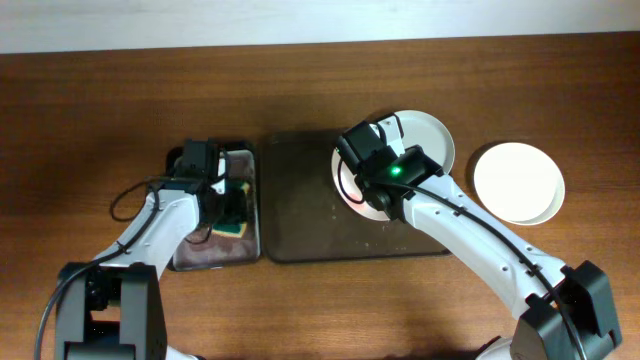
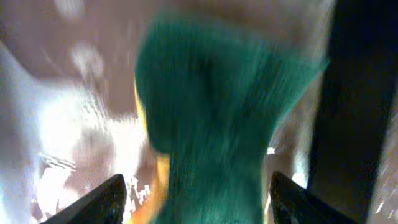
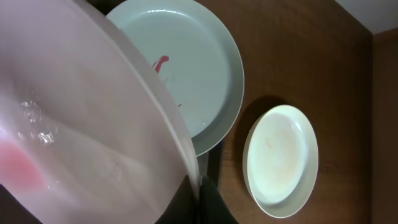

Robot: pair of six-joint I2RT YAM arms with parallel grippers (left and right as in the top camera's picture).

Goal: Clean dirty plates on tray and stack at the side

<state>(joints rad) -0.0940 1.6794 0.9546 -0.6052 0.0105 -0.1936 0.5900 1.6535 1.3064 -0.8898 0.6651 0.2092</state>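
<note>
The right end effector (image 1: 355, 188) is clamped on a smeared plate (image 3: 74, 124) over the tray (image 1: 300, 190), while the left end effector (image 2: 196, 199) stands spread around the green sponge (image 2: 217, 112).

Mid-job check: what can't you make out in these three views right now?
Overhead: the right arm covers its fingers and most of the plate beneath.
Left wrist: motion blur smears the sponge; grip unclear.
Right wrist: the near plate fills the left of the frame, cut by edges.

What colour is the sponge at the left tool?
The sponge is green with a yellow layer, clearest in the left wrist view.
</note>
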